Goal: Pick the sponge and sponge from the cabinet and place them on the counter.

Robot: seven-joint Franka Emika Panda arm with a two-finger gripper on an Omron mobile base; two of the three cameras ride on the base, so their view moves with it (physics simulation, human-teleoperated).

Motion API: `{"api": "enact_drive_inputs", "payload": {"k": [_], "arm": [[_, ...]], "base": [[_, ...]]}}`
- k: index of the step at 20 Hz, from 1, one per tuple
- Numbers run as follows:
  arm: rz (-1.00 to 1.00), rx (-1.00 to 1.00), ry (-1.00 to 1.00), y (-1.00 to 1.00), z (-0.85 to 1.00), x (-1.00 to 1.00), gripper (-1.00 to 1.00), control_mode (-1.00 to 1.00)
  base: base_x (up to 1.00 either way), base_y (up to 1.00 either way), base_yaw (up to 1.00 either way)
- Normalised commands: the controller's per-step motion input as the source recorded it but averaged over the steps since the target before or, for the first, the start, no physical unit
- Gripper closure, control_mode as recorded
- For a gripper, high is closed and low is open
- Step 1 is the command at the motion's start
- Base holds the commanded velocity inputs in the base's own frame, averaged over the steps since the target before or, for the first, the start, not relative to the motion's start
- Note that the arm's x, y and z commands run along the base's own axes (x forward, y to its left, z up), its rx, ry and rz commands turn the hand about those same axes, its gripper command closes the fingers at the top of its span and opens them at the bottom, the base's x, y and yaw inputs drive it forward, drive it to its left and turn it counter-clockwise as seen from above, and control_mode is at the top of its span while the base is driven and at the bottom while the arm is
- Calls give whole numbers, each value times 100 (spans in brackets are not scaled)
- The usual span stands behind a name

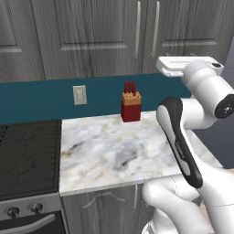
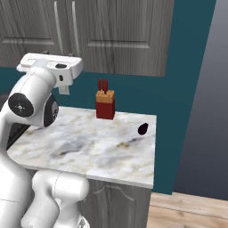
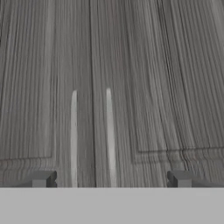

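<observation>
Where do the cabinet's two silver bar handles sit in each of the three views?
Left base view: silver bar handles upper right, above the knife block.
Right base view: handles upper left, above the robot's hand.
Hand view: handles centre, straight ahead.
Shared landmark: the seam between the cabinet doors.
</observation>
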Motion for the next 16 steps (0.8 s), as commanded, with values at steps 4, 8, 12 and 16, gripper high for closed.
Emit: {"api": "enact_drive_inputs", "payload": {"k": [4,8,12,16], "arm": [[0,0,0,0,0,16,-100,-100],[0,0,0,0,-1,21,-100,-100],[0,0,0,0,-6,22,-100,-100],[0,0,0,1,-7,24,-100,-100]], "base": [[0,0,0],[0,0,0],[0,0,0],[0,0,0]]}}
